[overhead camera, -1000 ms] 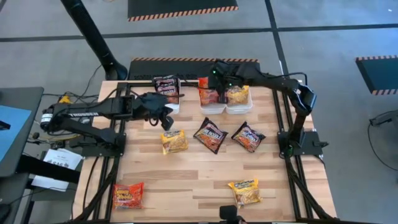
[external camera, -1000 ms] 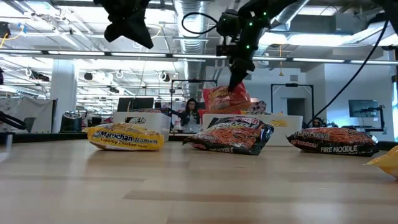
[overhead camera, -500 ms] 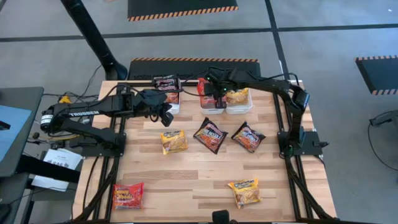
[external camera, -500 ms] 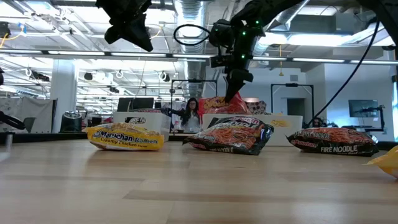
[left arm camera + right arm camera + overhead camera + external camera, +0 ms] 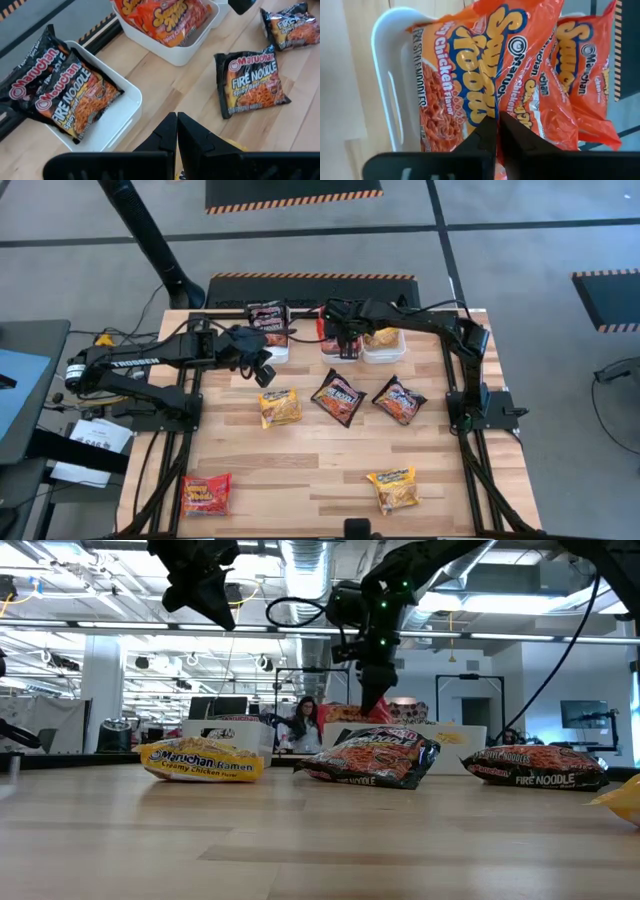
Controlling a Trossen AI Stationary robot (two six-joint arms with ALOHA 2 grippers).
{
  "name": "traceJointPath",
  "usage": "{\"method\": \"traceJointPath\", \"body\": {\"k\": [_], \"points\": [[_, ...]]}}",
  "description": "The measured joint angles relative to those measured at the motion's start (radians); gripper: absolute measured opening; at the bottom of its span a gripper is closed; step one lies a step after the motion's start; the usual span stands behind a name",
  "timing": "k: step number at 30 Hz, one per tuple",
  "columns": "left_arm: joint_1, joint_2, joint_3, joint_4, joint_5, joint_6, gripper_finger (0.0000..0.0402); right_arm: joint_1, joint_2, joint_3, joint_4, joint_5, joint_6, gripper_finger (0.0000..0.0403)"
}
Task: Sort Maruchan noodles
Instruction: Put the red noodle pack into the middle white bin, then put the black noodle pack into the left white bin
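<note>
My right tool (image 5: 343, 340), fingers nearly together, sits on the red packets (image 5: 520, 75) in the middle bin (image 5: 382, 75), while my left tool (image 5: 262, 370) hovers clenched, empty.

From overhead we look straight down on the whole pale wooden slatted table (image 5: 330, 470) and both arms. At tabletop height we look level across it into the room, close to a yellow crinkly plastic noodle packet (image 5: 203, 760) that the overhead view also shows (image 5: 280, 407). From the left wrist we look down, from close above, at a white rectangular plastic bin of black packets, with one of red-orange packets (image 5: 172, 47) beyond it; the right wrist sits nearer still over what looks like that second bin (image 5: 387, 95).
</note>
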Motion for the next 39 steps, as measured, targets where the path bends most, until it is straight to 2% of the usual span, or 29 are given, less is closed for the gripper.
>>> {"method": "traceJointPath", "body": {"k": [12,19,26,29,33,39], "points": [[0.0,0.0,0.0,-0.01,0.002,-0.005,0.0,-0.003,-0.003,0.01,-0.101,-0.016,0.093,0.0121],[0.0,0.0,0.0,-0.002,0.021,-0.033,0.0,-0.003,-0.008,0.134,-0.226,-0.017,0.096,0.0166],[-0.004,-0.02,0.002,-0.002,0.022,-0.085,0.0,-0.004,-0.009,0.261,-0.396,-0.037,0.097,0.0179],[-0.015,-0.054,0.002,0.001,0.022,-0.093,0.0,-0.014,-0.009,0.28,-0.491,-0.114,0.154,0.0177],[-0.036,-0.115,0.002,-0.006,0.021,-0.1,0.0,-0.037,-0.009,0.278,-0.595,-0.276,0.247,0.0168],[-0.056,-0.221,0.002,-0.037,0.021,-0.088,0.0,-0.044,-0.009,0.236,-0.644,-0.45,0.354,0.0161]]}}
